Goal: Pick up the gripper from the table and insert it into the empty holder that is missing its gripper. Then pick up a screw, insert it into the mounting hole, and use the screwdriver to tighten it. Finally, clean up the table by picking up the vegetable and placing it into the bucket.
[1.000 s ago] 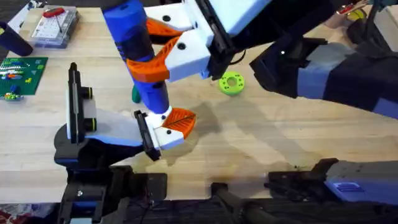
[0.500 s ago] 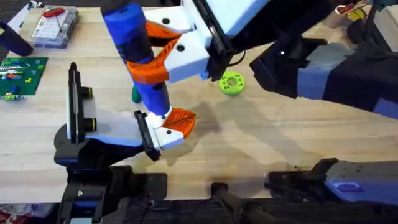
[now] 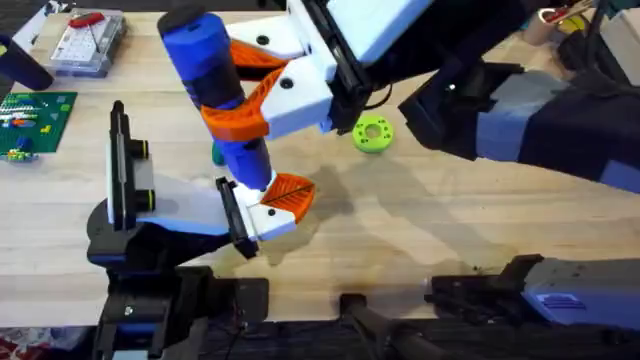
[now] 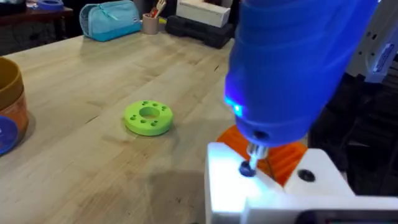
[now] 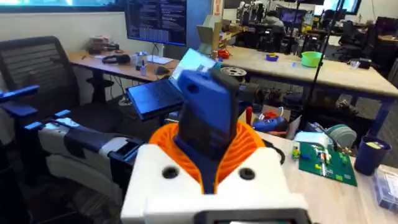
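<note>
- The screwdriver (image 3: 218, 95) is held upright over the middle of the table (image 3: 420, 240), nearer its left edge, with its tip set down on the screw (image 4: 247, 168) in the white gripper part (image 3: 268, 215) mounted in the holder (image 3: 130, 215).
- It is grasped about mid-handle by the right gripper (image 3: 250, 95), whose orange-padded fingers (image 5: 245, 146) are clenched on it from both sides.
- The handle is judged stiff, smooth and fairly heavy for its size; a grip on the thick middle, as seen, is judged best against slipping or tilting while the tip is pressed down.
- The small screw is judged light and easily knocked askew if the tip wanders.
- The left gripper's jaws are closed.
- The vegetable (image 3: 216, 152) is partly hidden behind the screwdriver, toward the middle of the table; it is judged smooth and light, best pinched across its narrow width.
- The bucket (image 4: 9, 112) is seen at the border of the left wrist view, to the left of a green disc (image 3: 372, 133); its contents cannot be made out.
- A clear parts box (image 3: 88, 42) lies at the far left corner, with a red-handled tool (image 3: 88, 19) on it.
</note>
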Controlling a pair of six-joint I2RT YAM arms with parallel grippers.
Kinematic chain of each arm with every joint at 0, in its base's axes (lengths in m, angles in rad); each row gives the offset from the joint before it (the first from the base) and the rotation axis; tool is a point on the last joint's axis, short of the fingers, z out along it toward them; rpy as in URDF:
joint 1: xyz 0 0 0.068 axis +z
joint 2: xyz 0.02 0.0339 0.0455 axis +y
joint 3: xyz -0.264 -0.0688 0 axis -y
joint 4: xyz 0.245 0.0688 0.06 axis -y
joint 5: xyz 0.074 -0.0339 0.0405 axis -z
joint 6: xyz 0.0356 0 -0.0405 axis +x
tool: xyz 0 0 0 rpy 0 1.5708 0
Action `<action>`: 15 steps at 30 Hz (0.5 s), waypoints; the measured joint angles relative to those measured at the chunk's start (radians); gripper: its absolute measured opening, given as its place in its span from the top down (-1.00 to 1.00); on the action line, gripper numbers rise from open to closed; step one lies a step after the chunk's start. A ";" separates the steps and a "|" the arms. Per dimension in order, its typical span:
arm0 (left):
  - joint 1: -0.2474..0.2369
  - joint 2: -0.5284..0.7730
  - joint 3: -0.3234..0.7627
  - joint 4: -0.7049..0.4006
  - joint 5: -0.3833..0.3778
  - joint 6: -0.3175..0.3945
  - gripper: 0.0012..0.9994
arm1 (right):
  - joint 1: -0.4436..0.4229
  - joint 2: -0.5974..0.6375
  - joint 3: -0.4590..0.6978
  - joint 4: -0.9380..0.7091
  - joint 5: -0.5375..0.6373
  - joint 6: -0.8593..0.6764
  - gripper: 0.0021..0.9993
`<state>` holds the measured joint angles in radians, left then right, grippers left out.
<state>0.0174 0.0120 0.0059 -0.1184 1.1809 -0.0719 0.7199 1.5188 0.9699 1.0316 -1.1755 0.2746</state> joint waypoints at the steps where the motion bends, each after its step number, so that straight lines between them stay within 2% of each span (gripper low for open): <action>1: 0.000 0.000 0.000 0.000 0.000 0.000 0.98 | 0.000 0.000 0.000 0.000 0.000 -0.002 0.89; 15: 0.000 0.000 0.000 0.000 0.000 0.000 0.98 | 0.000 0.000 0.000 0.000 0.000 -0.015 0.90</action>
<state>0.0174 0.0118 0.0059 -0.1184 1.1812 -0.0719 0.7200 1.5188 0.9699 1.0315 -1.1759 0.2596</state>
